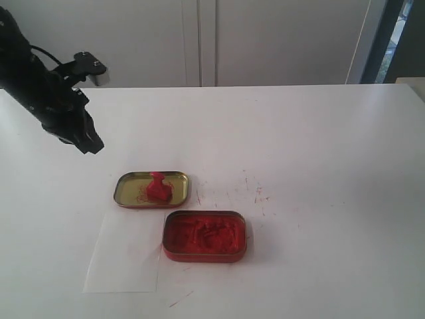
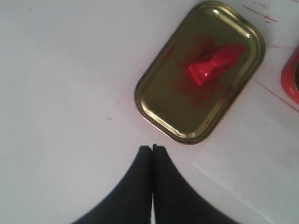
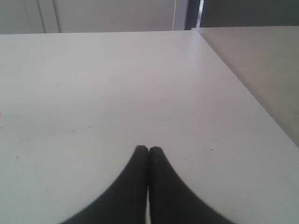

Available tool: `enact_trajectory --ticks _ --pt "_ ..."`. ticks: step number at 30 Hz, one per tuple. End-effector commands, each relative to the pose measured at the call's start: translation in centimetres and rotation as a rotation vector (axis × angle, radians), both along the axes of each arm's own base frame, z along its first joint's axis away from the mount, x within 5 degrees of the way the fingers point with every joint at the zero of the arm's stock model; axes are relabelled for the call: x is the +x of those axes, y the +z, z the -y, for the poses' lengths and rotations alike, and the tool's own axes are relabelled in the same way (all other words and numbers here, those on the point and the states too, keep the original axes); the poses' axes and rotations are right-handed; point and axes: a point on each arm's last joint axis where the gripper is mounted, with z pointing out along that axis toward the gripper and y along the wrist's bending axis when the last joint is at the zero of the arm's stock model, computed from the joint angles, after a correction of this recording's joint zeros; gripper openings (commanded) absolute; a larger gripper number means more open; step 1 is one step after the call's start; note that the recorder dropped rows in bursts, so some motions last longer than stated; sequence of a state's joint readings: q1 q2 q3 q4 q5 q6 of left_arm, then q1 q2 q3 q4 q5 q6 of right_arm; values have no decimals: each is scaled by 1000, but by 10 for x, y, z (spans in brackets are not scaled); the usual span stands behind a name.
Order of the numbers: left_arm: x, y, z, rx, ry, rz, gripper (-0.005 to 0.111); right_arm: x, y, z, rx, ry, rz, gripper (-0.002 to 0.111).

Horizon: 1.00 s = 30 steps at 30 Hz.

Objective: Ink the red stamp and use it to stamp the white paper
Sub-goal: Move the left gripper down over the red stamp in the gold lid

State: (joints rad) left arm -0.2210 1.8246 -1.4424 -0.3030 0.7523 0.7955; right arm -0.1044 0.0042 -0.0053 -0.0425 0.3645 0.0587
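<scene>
White surface bears the red stamp inside a gold lid; left claw and right claw pinched together

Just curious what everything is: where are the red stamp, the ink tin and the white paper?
red stamp (image 1: 159,187), exterior view, middle of its body.
tin of red ink paste (image 1: 199,256), exterior view, its front wall.
white paper (image 1: 126,256), exterior view, bare centre of the sheet.

No text, label, brand, number or sign can be read in any view. The thin red strokes on the white flat surface are only loose scribbles and form no letters.
</scene>
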Motion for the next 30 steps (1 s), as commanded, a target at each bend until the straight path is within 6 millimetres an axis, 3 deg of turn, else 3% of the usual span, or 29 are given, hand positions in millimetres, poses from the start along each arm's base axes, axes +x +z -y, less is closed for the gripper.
enact_trajectory --ticks 1,12,20,26,30 --pt "7 0 18 3 -174 9 0 0 0 0 -3 4 13 0" --pt "6 -18 60 59 -660 132 0 0 0 0 -3 4 13 0" --pt "2 -19 66 43 -948 231 0 0 0 0 -3 4 13 0" --pt "4 -19 67 56 -993 281 1 0 0 0 -3 4 13 0" --pt "7 -18 67 76 -1015 333 25 0 0 0 -3 4 13 0"
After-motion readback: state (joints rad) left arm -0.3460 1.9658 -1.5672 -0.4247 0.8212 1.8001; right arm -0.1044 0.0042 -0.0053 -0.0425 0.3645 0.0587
